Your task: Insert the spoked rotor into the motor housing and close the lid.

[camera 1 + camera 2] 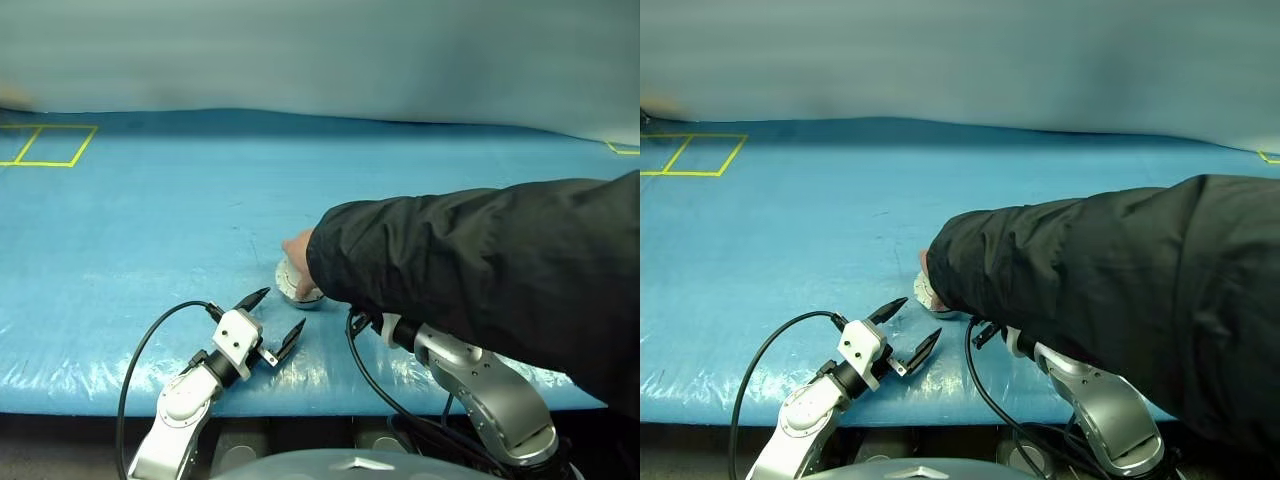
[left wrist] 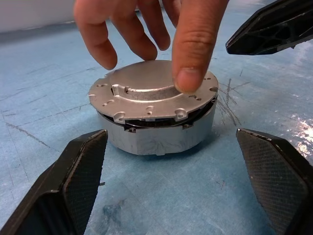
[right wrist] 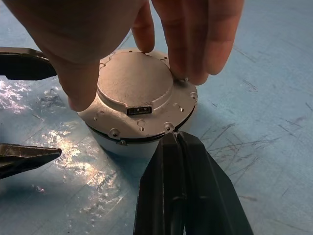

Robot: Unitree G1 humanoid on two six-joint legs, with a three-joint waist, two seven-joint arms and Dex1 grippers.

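Lid [image 2: 154, 90] seemingly askew on motor housing [image 2: 161, 134], hand [image 2: 146, 29] above.

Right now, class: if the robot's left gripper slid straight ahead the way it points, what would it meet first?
Probably the motor housing, which sits just ahead of the open jaws of the left gripper, with a person's hand pressing the lid on top. Depth is uncertain.

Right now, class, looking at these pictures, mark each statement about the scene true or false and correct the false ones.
1. A person's hand touches the lid. True.
2. The left hand is shut. False: its fingers stand wide open.
3. The lid lies on top of the motor housing. True.
4. The right hand holds the housing. False: it is shut, empty, beside it.
5. The housing sits on a red mat. False: the blue mat.
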